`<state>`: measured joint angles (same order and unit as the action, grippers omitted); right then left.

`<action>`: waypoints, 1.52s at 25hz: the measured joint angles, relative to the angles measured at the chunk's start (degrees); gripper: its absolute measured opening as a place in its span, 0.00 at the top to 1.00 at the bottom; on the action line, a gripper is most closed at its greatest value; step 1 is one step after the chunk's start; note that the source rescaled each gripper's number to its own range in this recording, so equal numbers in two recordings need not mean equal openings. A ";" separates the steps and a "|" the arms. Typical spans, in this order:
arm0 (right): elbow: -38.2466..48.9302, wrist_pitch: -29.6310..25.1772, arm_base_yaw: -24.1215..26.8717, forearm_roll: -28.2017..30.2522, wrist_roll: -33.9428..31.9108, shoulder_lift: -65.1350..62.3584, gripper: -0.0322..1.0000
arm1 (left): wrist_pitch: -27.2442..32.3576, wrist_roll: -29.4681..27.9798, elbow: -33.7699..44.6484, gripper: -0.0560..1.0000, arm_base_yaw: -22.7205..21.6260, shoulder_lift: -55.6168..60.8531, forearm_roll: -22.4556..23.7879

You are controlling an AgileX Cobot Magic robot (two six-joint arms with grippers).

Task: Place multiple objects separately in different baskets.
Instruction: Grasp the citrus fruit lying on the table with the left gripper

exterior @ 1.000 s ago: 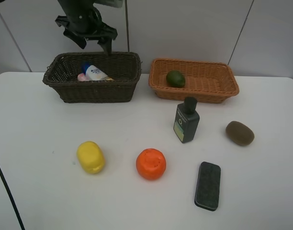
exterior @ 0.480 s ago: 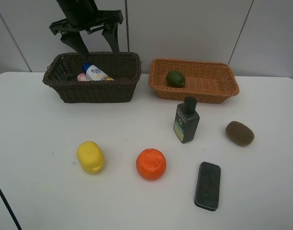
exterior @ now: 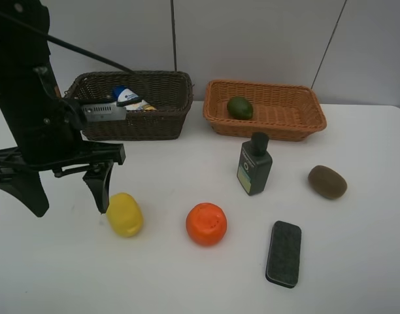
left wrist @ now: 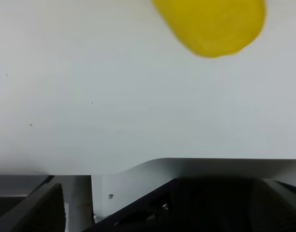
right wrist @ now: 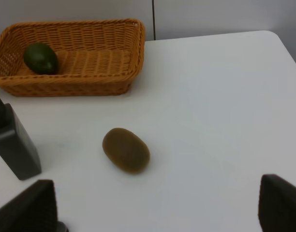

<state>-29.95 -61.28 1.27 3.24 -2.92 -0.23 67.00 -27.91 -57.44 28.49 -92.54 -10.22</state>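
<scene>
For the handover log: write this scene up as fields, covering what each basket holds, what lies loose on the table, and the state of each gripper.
dark basket: white blue-capped bottle; other contents unclear
light basket: green fruit
loose on table: yellow fruit, orange fruit, dark green bottle (upright), brown fruit, dark block (flat)
left gripper: open, empty, beside the yellow fruit, not around it
right gripper: open, empty, brown fruit ahead of it
</scene>
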 joint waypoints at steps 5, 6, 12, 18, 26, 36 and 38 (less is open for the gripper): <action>0.00 0.00 0.00 0.00 0.00 0.00 0.02 | -11.22 -9.11 4.73 0.00 1.60 -0.01 -0.06; 0.00 0.00 0.00 0.00 0.00 0.00 0.02 | -13.20 -10.22 4.85 0.00 1.65 -0.13 -0.06; 0.00 0.00 0.00 0.00 0.00 0.00 0.02 | -20.92 -13.16 4.91 0.00 1.72 -4.39 -1.94; 0.00 0.00 0.00 0.00 0.00 0.00 0.02 | -24.64 -13.30 4.91 0.00 1.72 -10.88 -4.35; 0.00 0.00 0.00 0.00 0.00 0.00 0.02 | -27.71 -13.30 4.91 0.00 1.72 -15.30 -4.49; 0.00 0.00 0.00 0.00 0.00 0.00 0.02 | -27.00 -12.98 4.86 0.09 1.72 -20.07 -3.98; 0.00 0.00 0.00 0.00 0.00 0.00 0.02 | -26.84 -12.54 4.86 0.38 1.72 -20.07 -3.38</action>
<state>-29.95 -61.28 1.27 3.24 -2.92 -0.23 40.16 -40.45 -52.58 30.20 -112.62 -13.59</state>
